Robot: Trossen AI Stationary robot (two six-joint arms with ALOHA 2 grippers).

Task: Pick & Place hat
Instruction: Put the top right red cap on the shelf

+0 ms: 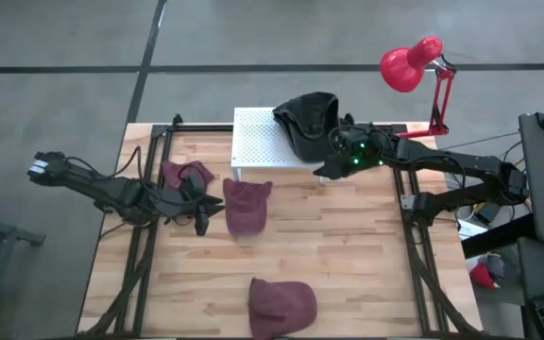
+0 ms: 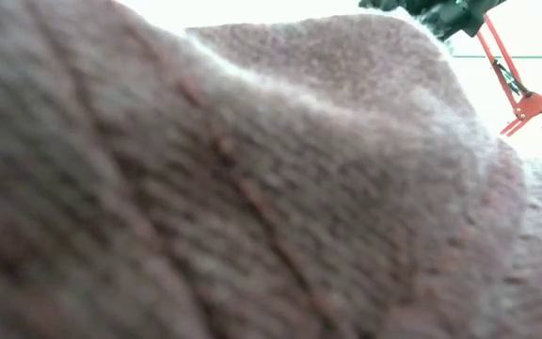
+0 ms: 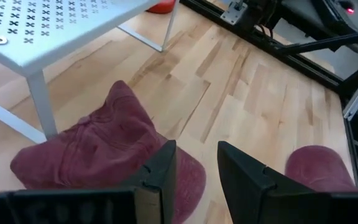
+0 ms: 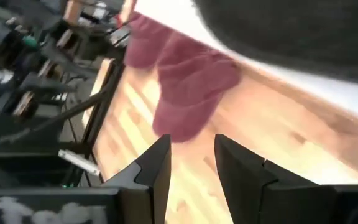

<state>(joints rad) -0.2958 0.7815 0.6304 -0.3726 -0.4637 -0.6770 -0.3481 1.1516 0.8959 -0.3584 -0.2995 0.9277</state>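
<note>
Three maroon hats lie flat on the wooden table: one near the left arm point(image 1: 185, 175), one in the middle point(image 1: 246, 206) point(image 3: 104, 149) point(image 4: 191, 87), and one at the near edge point(image 1: 281, 304) point(image 3: 319, 171). A black hat point(image 1: 308, 123) point(image 4: 291, 25) rests on the white perforated stand point(image 1: 263, 142). My left gripper point(image 1: 201, 215) point(image 3: 194, 180) is open, just left of the middle hat. My right gripper point(image 1: 327, 170) point(image 4: 191, 165) is open at the stand's near right corner, below the black hat. In the low view the near-edge hat point(image 2: 252, 188) fills the picture.
A red desk lamp point(image 1: 412, 64) point(image 2: 516, 89) stands at the table's far right corner. Black metal frame rails point(image 1: 149, 189) run along both table sides. Bare wood shows between the middle hat and the right rail point(image 1: 348, 236).
</note>
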